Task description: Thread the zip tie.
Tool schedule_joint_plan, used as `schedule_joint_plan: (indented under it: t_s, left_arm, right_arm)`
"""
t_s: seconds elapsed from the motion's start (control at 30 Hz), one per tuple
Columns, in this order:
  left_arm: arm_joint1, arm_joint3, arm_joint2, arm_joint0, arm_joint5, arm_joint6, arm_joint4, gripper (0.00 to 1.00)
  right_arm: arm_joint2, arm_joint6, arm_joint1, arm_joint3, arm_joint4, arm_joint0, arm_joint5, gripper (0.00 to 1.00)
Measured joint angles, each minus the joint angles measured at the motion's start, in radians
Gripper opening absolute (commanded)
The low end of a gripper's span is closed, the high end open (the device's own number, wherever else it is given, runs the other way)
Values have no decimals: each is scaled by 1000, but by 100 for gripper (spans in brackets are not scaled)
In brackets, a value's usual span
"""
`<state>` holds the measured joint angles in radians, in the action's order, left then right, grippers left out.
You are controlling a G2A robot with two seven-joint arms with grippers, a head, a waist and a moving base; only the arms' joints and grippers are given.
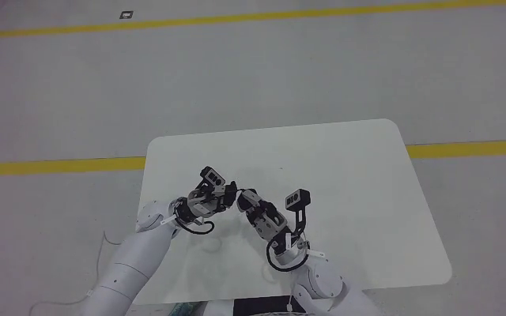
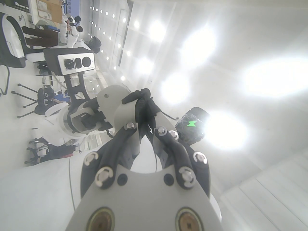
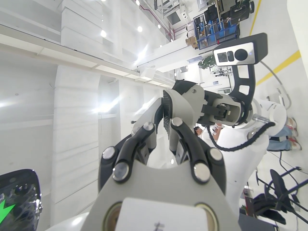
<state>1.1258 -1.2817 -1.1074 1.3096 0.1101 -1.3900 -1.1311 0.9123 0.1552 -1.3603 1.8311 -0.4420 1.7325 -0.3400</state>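
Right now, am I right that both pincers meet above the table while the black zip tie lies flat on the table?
Not quite: the zip tie is not lying on the table; the left wrist view shows it clamped in the left pincer. That pincer does meet the right pincer above the table.
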Motion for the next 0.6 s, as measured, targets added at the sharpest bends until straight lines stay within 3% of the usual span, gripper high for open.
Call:
schedule_joint_plan:
  t_s: [0.3,0.33,0.6]
  left_arm:
    - [0,0,0,0,0,0,0,0]
    - [0,0,0,0,0,0,0,0]
    - [0,0,0,0,0,0,0,0]
  right_arm:
    - [27,13,-5,18,8,28,0,0]
    - [30,15,-5,18,7,31,0,6]
    - [39,29,-11,13,7,41,0,16]
